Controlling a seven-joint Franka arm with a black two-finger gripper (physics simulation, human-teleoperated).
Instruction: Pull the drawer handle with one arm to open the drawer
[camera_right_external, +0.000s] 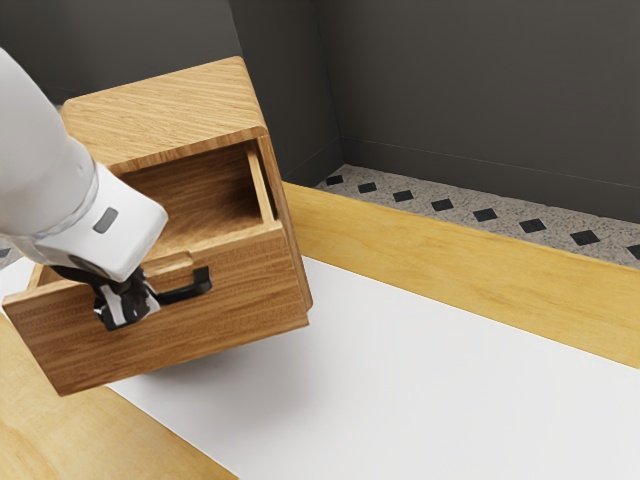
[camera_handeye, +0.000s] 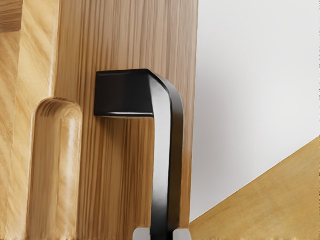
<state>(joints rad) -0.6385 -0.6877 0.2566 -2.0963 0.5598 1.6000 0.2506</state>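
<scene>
White tabletop (camera_right_external: 430, 390), dark grey walls (camera_right_external: 480, 70); fingers (camera_handeye: 141, 235) clamp the open drawer's (camera_right_external: 235, 300) handle (camera_handeye: 162, 150).

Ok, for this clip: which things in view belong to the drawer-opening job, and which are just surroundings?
Part of the job:
drawer, standing open out of the cabinet
black handle on its front
gripper, closed around the black handle

Just there:
white table top
wooden ledge
tiled floor
dark wall
</scene>
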